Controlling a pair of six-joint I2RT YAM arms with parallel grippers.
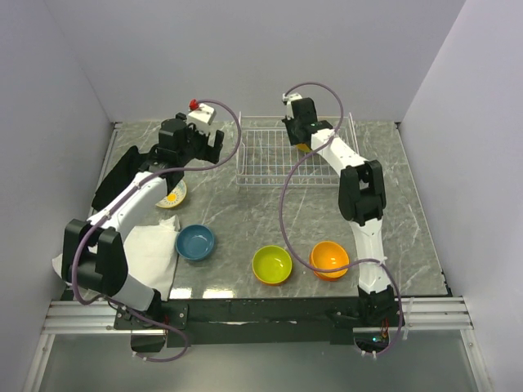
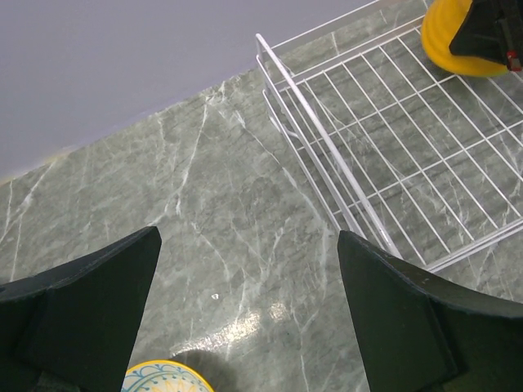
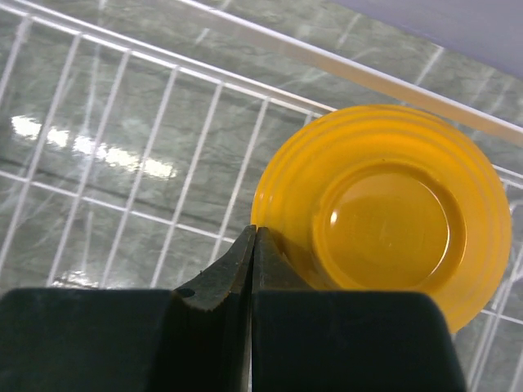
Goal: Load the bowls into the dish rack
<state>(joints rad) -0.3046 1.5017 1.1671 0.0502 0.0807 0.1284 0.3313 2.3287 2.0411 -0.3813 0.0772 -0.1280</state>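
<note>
An orange bowl point(image 3: 384, 220) lies upside down near the middle of the wire dish rack point(image 3: 172, 72), toward the back. My right gripper point(image 3: 255, 231) is shut, its tips over the bowl's left rim, both fingers in front of the bowl. In the top view the right gripper point(image 1: 298, 135) hides most of that bowl point(image 1: 304, 147). My left gripper point(image 2: 249, 237) is open and empty above bare table left of the rack point(image 2: 327, 147); the white patterned bowl point(image 2: 163, 377) is just below it. A teal bowl point(image 1: 195, 242), a lime bowl point(image 1: 272, 264) and a second orange bowl point(image 1: 330, 258) sit near the front.
A white cloth point(image 1: 155, 245) lies at the front left, beside the teal bowl. The patterned bowl point(image 1: 173, 196) sits under the left arm. Grey walls close the table on three sides. The rack point(image 1: 261, 163) stands at the back centre.
</note>
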